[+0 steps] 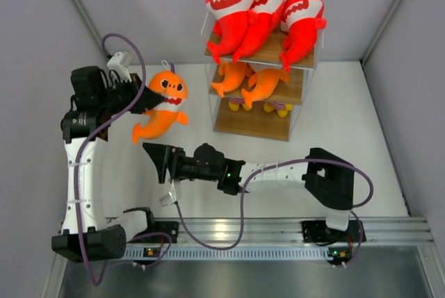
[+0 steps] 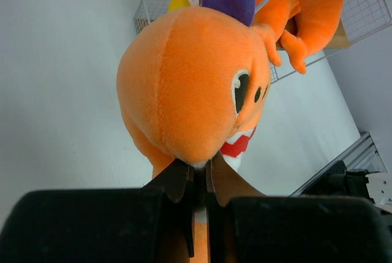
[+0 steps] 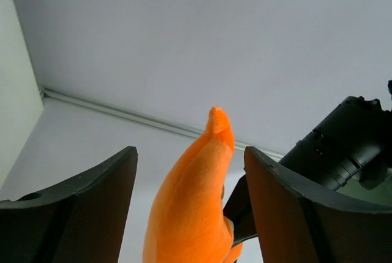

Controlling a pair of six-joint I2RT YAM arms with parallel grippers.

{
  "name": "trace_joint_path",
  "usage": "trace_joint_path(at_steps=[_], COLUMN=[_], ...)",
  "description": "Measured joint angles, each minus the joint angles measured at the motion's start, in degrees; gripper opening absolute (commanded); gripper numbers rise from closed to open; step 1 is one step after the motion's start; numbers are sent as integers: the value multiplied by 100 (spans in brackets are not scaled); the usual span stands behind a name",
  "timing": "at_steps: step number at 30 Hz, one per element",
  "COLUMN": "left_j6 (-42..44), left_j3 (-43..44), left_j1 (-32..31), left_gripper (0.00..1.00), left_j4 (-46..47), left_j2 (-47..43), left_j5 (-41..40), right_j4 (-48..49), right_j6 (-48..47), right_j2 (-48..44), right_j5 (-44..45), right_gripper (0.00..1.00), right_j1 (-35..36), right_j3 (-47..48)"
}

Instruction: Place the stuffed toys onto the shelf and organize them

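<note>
While your left arm stands at the left side of the table (image 1: 348,124), its left gripper (image 1: 141,98) is pinched almost fully together on the orange fish plush (image 1: 164,107). The wrist view shows the two fingers (image 2: 177,180) nipping a fold of fabric beside the mouth, with only a thin slit between them. That plush hangs just left of the shelf (image 1: 259,126) without touching it, face turned upward and tail pointing down toward the near edge. Just below the tail you have the right gripper (image 1: 154,153), reached across from the right arm, its jaws spread wide and holding nothing. From its wrist camera one tail lobe rises between the fingers with a gap on each side. Further right, the shelf's top board carries three red sharks (image 1: 231,3) side by side, heads toward the back wall and tails hanging over the front edge. Two more orange fish (image 1: 268,84) lie together on the middle board, and the bottom board shows bare wood at its front.
</note>
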Motion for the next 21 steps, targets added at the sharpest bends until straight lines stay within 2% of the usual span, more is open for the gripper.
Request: trace_joint_path(at_steps=[7,12,21], left_j6=[-103,-122,-125], left_j3=[0,0,0], left_j1=[7,11,46], left_gripper=[0,0,0], left_j4=[2,116,129], left_j2=[2,2,2], left_j5=[129,212,297], right_j4=[509,535,490], right_j6=[-52,-61,-63], right_j2=[402,538,581], right_j5=[177,225,461], right_gripper=[70,64,66], right_j1=[-120,-214,-393], right_j3=[595,763,763])
